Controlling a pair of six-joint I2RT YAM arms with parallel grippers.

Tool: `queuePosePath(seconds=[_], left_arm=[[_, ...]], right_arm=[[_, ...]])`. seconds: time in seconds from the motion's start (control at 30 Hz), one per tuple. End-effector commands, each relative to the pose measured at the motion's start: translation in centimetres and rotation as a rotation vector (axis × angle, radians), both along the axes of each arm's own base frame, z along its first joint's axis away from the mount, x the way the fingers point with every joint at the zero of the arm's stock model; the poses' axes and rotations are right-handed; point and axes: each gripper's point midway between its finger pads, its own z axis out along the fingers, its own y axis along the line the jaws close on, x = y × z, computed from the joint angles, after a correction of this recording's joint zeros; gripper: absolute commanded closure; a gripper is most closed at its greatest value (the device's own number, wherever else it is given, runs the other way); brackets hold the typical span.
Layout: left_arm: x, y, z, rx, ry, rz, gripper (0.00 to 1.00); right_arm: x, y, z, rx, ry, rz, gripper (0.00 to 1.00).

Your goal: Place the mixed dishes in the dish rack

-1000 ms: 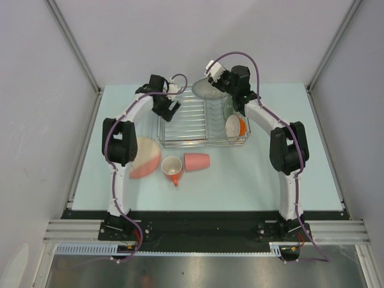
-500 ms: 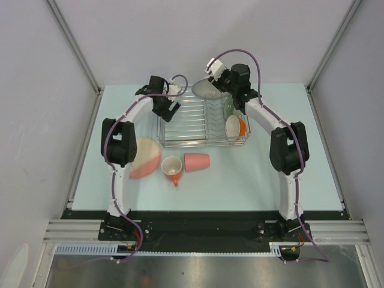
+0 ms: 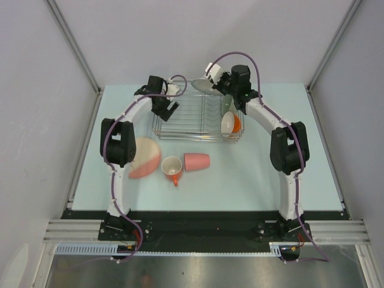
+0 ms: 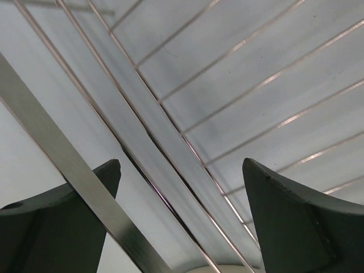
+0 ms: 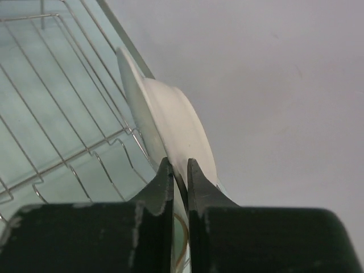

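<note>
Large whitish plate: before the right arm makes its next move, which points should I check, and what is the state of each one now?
1. Grip: right gripper shut on the rim of the large whitish plate: ok.
2. Place: plate at the far end of the dish rack: ok.
3. Seat: plate's lower edge between dividers: cannot tell.
4. Other arm: left gripper open, astride the rack's rim band: ok.
5. Loaded: small white-and-orange bowl and pale green dish inside the rack: ok.
6. Left over: pink plate, orange-handled white mug and pink tumbler on the table, not loaded: not ok.
</note>
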Motion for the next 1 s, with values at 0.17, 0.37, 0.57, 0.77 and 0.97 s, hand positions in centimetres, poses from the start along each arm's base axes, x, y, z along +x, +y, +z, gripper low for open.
queuePosePath(seconds=[0.17,0.37,0.57,0.77,0.97], left_arm=[[-1.0,-2.2,2.9,-0.017,-0.042,-0.113,0.08],[-2.0,-2.7,2.4,0.008,-0.053,-0.176,0.09],[-3.3,-3.6,2.2,0.021,-0.078,-0.288,0.1],[-6.2,-5.8,2.6,-0.051,-0.06,-0.47,0.14],[-9.6,-7.2,2.8,-0.067,-0.041,-0.615,0.16]], right_arm=[[1.6,-1.2,8.6,0.226,-0.109,-0.064,0.93],[1.2,-1.1,8.8,0.25,-0.076,-0.034,0.94],[0.0,-1.7,10.3,0.344,0.006,0.016,0.97],[-1.1,-3.3,10.5,0.375,0.084,0.053,0.99],[-3.4,-4.8,8.3,0.411,0.232,0.043,1.0]])
